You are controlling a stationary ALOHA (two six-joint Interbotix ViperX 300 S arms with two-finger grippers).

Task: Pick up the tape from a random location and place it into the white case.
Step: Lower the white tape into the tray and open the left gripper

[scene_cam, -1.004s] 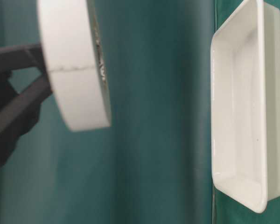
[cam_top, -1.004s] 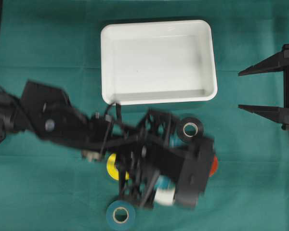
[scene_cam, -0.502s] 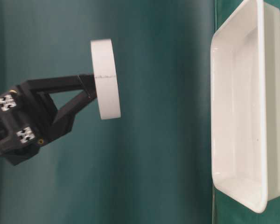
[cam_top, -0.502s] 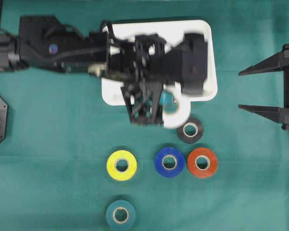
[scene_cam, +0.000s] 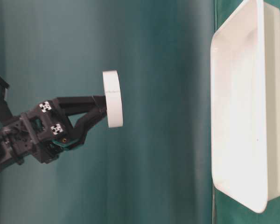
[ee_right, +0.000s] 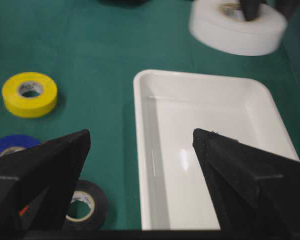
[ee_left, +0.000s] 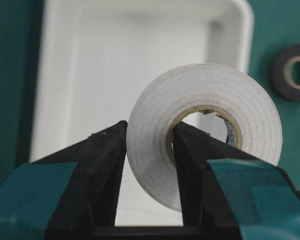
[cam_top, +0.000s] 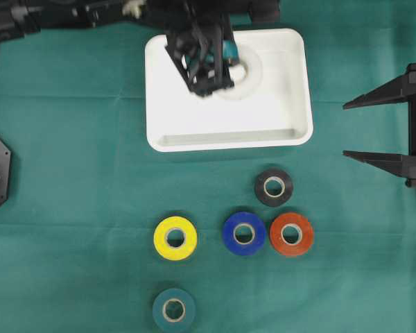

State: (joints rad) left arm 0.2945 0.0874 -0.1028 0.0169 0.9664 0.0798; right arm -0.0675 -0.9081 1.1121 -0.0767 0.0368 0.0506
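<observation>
A white tape roll (cam_top: 244, 71) hangs in the air above the white case (cam_top: 229, 142), over its far middle part. My left gripper (cam_top: 218, 68) is shut on the roll's wall, with one finger outside and one through the core. The left wrist view shows the roll (ee_left: 240, 100) pinched between the black fingers (ee_left: 102, 150), with the case (ee_left: 45, 75) below. From table level the tape (scene_cam: 113, 99) stands well clear of the case (scene_cam: 259, 93). My right gripper (cam_top: 347, 130) is open and holds nothing, off to the right of the case.
On the green cloth in front of the case lie several tape rolls: black (cam_top: 273, 186), blue (cam_top: 244, 234), orange-red (cam_top: 291, 234), yellow (cam_top: 175, 238) and teal (cam_top: 173, 309). The left arm reaches in along the top edge. The right wrist view shows the case rim (ee_right: 140, 150) between its fingers.
My left arm has carried the white tape from among the loose rolls near the front, away across the cloth, to above the case. The right arm has not moved.
</observation>
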